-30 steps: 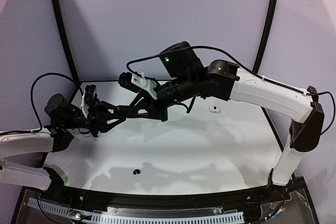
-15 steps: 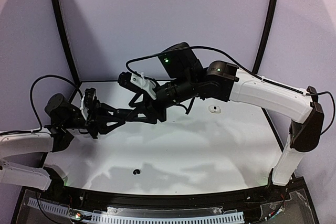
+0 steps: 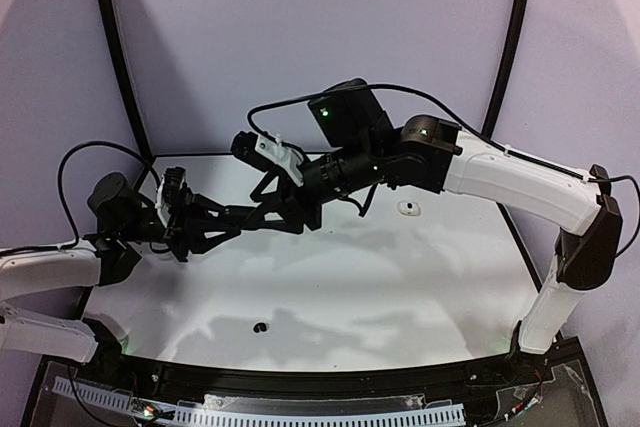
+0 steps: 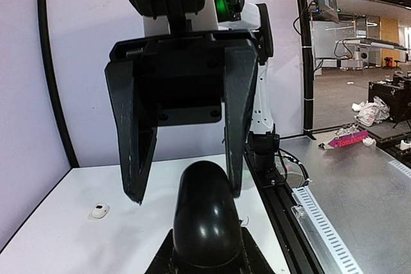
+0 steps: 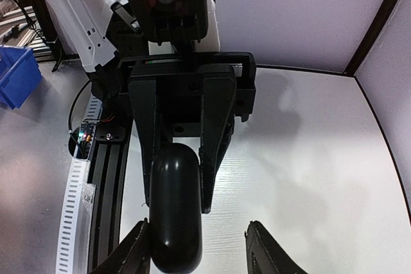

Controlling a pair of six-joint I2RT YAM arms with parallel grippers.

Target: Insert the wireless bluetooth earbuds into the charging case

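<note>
Since a second ago the right tool point(image 5: 197, 224) has spread its jaws and shifted slightly toward the right edge. It now stands open on either side of the black charging case point(image 4: 205, 216) without gripping it. The left tool point(image 4: 207, 258) is clamped on the case's other end, above the tabletop point(image 3: 400, 287) near its left edge. A tiny black earbud point(image 3: 260, 327) lies near the front edge, and a small white piece point(image 3: 405, 209) lies toward the right.

The right arm point(image 3: 510, 182) and left arm point(image 3: 45, 272) wear glossy white shells over black joints, trailing loose black cables point(image 3: 100, 144) (two green lights glow). Wedge-shaped black fingers point(image 4: 138, 133) sit on a block with what look like screws.
</note>
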